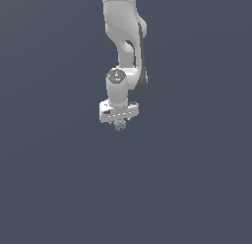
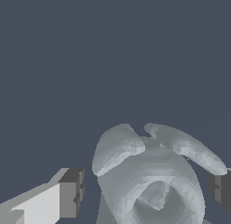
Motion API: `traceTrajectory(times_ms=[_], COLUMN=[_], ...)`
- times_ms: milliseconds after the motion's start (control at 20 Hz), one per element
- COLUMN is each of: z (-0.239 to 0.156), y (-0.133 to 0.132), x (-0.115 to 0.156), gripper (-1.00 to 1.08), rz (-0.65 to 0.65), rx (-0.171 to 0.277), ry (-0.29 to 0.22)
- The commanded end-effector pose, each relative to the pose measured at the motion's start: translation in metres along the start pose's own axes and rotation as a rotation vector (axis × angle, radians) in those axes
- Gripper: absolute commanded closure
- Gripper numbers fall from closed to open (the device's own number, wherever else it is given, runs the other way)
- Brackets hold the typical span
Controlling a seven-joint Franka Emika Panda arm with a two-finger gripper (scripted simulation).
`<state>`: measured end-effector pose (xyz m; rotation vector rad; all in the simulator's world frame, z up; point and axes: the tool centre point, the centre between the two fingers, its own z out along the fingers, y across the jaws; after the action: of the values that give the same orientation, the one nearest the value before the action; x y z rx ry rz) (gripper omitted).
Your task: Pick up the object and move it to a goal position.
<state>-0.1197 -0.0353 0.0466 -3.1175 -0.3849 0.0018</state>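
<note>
Pale blue-grey, the object (image 2: 151, 182) sits between your hand's (image 1: 118, 121) open fingers (image 2: 70, 198), not yet gripped. Centre it, close evenly on the lumpy sides, then lift.

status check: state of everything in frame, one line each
gripper: open, pointing down, one finger on either side of the object
fingers: apart, a gap shows between each pad and the object
object: lumpy, pale blue-grey, sits between the fingers, not clamped; whether it rests on the floor or is lifted cannot be told
arm: reaching down from above
</note>
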Motion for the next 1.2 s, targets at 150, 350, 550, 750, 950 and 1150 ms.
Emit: traceTrajectory(times_ms=[150, 350, 550, 750, 950, 1150], z=[0.006, 0.006, 0.006, 0.004, -0.001, -0.011], y=[0.0, 0.0, 0.0, 0.0, -0.004, -0.012], x=[0.0, 0.0, 0.0, 0.001, 0.009, 0.024], gripper=[1.08, 1.08, 1.08, 1.08, 1.08, 1.08], rz=[-0.001, -0.001, -0.001, 0.0, 0.0, 0.0], rx=[-0.001, -0.001, -0.001, -0.001, -0.001, -0.001], ry=[0.001, 0.001, 0.001, 0.002, 0.002, 0.002])
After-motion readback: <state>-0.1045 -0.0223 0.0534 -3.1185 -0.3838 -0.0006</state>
